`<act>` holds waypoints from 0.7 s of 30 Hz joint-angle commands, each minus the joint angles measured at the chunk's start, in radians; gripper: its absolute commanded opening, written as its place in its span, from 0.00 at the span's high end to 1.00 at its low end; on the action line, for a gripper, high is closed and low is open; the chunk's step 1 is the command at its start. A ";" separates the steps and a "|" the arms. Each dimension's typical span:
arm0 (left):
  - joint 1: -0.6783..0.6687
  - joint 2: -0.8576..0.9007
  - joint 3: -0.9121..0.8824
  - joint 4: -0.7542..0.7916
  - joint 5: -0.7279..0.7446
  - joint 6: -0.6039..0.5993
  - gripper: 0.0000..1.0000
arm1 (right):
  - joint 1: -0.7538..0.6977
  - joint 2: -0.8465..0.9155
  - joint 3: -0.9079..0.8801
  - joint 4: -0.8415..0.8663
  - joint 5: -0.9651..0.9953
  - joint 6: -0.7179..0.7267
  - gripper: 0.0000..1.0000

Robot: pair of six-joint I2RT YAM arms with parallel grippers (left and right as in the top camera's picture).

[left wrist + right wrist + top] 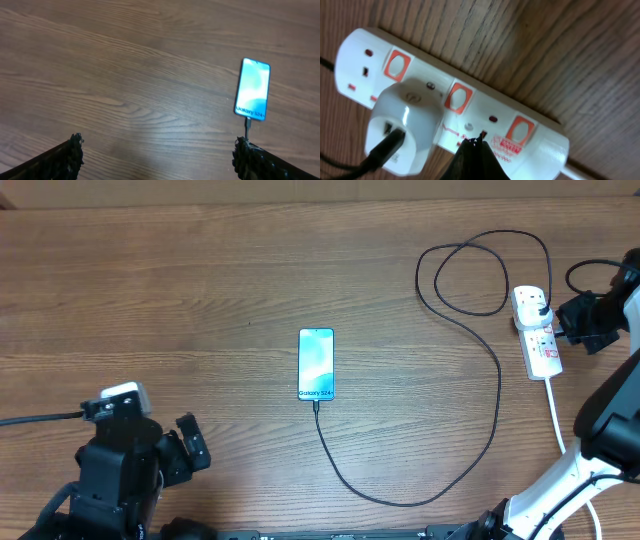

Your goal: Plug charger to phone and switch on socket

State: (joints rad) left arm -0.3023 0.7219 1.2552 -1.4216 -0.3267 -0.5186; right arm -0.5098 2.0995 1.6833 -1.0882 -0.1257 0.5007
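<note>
The phone [316, 364] lies flat at mid-table with its blue-teal screen up; it also shows in the left wrist view [253, 89]. The charger [490, 360] is a thin black cable whose tip sits in the phone's near end [247, 122]. It loops right to a white adapter [402, 120] plugged into the socket [545, 145]. The socket [537, 330] is a white strip with red switches [458, 97]. My right gripper [475, 142] is shut, its tips over the strip's face between the middle and right switches. My left gripper [157, 150] is open over bare wood, left of the phone.
The socket's thick white cord [555, 415] runs toward the front edge beside my right arm's white link [560, 480]. The black cable makes a wide loop [470, 275] at the back right. My left gripper and wrist fill the front left corner.
</note>
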 commanded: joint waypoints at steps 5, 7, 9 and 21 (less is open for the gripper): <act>0.109 -0.095 0.002 0.000 -0.020 -0.013 0.01 | 0.005 0.011 0.029 0.024 -0.007 -0.005 0.96; 0.121 -0.126 0.002 0.000 -0.020 -0.013 0.00 | 0.006 0.013 0.029 0.032 -0.008 -0.005 0.96; 0.129 -0.159 0.002 0.000 -0.020 -0.013 0.01 | 0.006 0.013 0.029 0.041 -0.011 -0.005 0.96; 0.216 -0.279 0.002 -0.018 -0.020 -0.013 0.00 | 0.043 0.034 0.029 0.068 -0.013 -0.005 0.96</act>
State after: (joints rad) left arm -0.1070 0.4641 1.2552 -1.4296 -0.3302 -0.5186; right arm -0.4812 2.1147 1.6833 -1.0290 -0.1314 0.4999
